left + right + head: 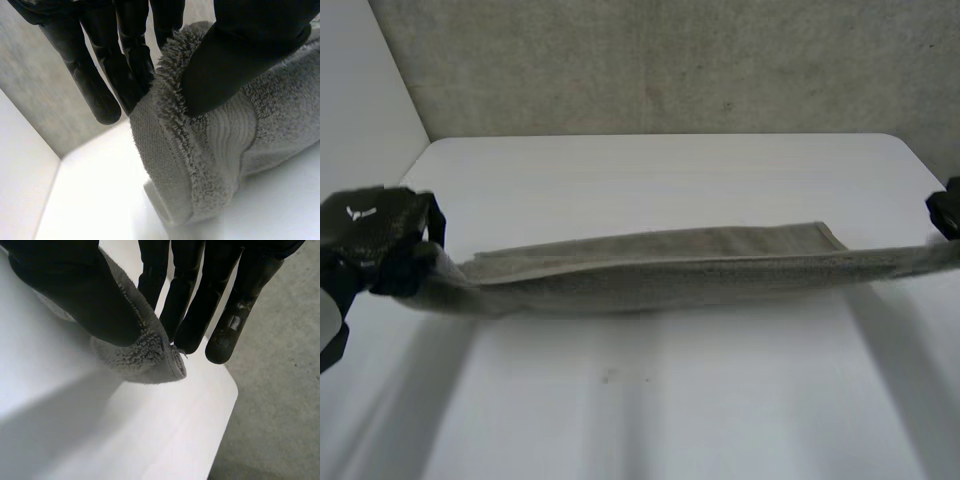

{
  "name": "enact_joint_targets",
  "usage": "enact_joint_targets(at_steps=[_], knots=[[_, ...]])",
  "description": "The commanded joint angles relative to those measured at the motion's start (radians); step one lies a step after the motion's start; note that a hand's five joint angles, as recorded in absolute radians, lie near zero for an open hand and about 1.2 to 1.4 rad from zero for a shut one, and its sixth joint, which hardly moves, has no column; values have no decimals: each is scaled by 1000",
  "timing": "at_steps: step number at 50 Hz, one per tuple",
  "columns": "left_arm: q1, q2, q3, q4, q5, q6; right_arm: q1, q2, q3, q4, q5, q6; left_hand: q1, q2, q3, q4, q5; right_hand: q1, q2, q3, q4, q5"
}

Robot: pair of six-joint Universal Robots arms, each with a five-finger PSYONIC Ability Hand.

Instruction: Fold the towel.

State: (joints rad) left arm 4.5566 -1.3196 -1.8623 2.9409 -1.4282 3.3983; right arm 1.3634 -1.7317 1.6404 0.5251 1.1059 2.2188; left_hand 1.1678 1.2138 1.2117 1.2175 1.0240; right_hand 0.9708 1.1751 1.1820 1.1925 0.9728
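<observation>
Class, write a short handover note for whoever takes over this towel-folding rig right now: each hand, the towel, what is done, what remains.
Left hand: its thumb pinches the towel at its left end against the fingers.
Right hand: it pinches the towel's right corner.
Towel: the near edge is raised and stretched between the hands; the far part lies on the table.
Done: both ends gripped, near edge up.
Left: carry the raised edge over the far part, lay it down, and probably smooth it.
</observation>
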Motion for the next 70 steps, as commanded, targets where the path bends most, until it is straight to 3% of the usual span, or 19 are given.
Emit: enact_joint_targets(at_steps=[1, 7, 13, 21, 26, 34, 36, 37, 38, 39, 40, 41, 43, 49, 51, 55, 63, 66, 70], knots=[[-5, -107, -32, -51, -1, 6, -47, 39, 73, 33, -21, -119, 228, 182, 185, 179, 198, 425, 221, 214, 204, 249], [-8, -245, -17, -26, 2, 4, -32, 192, 59, -14, -9, -122, 228, 182, 185, 179, 198, 425, 221, 214, 204, 249], [-24, -445, 84, 60, -6, 6, 75, 373, -36, -106, 17, -54, 228, 182, 185, 179, 198, 425, 221, 214, 204, 249], [-36, -650, 308, 84, -18, 4, 236, 606, -229, -255, 184, 68, 228, 182, 185, 179, 198, 425, 221, 214, 204, 249], [-74, -815, 501, 78, -99, 4, 272, 747, -347, -387, 249, 85, 228, 182, 185, 179, 198, 425, 221, 214, 204, 249], [-120, -938, 653, 83, -170, 4, 312, 846, -456, -500, 288, 104, 228, 182, 185, 179, 198, 425, 221, 214, 204, 249], [-122, -954, 675, 84, -175, 4, 316, 862, -476, -519, 307, 101, 129, 83, 85, 79, 98, 425, 221, 214, 204, 249], [-125, -970, 698, 83, -176, 4, 321, 880, -497, -525, 324, 101, -109, -155, -153, -159, -140, 425, 221, 214, 204, 249], [-126, -986, 719, 83, -178, 4, 328, 899, -516, -525, 339, 99, -443, -489, -487, -493, -474, 75, -130, -136, -147, -102], [-126, -986, 719, 83, -178, 4, 329, 899, -516, -525, 339, 99, -446, -492, -490, -496, -477, 71, -133, -140, -150, -105], [-129, -997, 732, 81, -176, 4, 341, 915, -533, -525, 356, 99, -845, -891, -889, -894, -875, -777, -982, -989, -999, -954], [-130, -997, 732, 81, -176, 4, 356, 928, -545, -527, 374, 101, -849, -895, -892, -898, -879, -796, -1001, -1007, -1018, -973], [-152, -992, 736, 90, -169, 0, 365, 928, -550, -528, 385, 105, -993, -1039, -1037, -1043, -1024, -796, -1001, -1007, -1018, -973], [-194, -938, 733, 99, -173, -4, 373, 841, -518, -525, 401, 139, -993, -1039, -1037, -1043, -1024, -796, -1001, -1007, -1018, -973], [-212, -821, 694, 104, -175, -7, 365, 758, -473, -525, 391, 200, -993, -1039, -1037, -1043, -1024, -796, -1001, -1007, -1018, -973], [-220, -747, 638, 106, -175, -7, 364, 675, -419, -517, 374, 260, -993, -1039, -1037, -1043, -1024, -796, -1001, -1007, -1018, -973], [-226, -607, 439, 144, -172, -16, 289, 561, -223, -399, 247, 263, -993, -1039, -1037, -1043, -1024, -796, -1001, -1007, -1018, -973], [-225, -540, 309, 234, -166, -25, 194, 546, -95, -370, 181, 260, -993, -1039, -1037, -1043, -1024, -796, -1001, -1007, -1018, -973], [-218, -514, 241, 296, -166, -30, 155, 540, -25, -392, 121, 257, -993, -1039, -1037, -1043, -1024, -780, -984, -991, -1002, -957]])
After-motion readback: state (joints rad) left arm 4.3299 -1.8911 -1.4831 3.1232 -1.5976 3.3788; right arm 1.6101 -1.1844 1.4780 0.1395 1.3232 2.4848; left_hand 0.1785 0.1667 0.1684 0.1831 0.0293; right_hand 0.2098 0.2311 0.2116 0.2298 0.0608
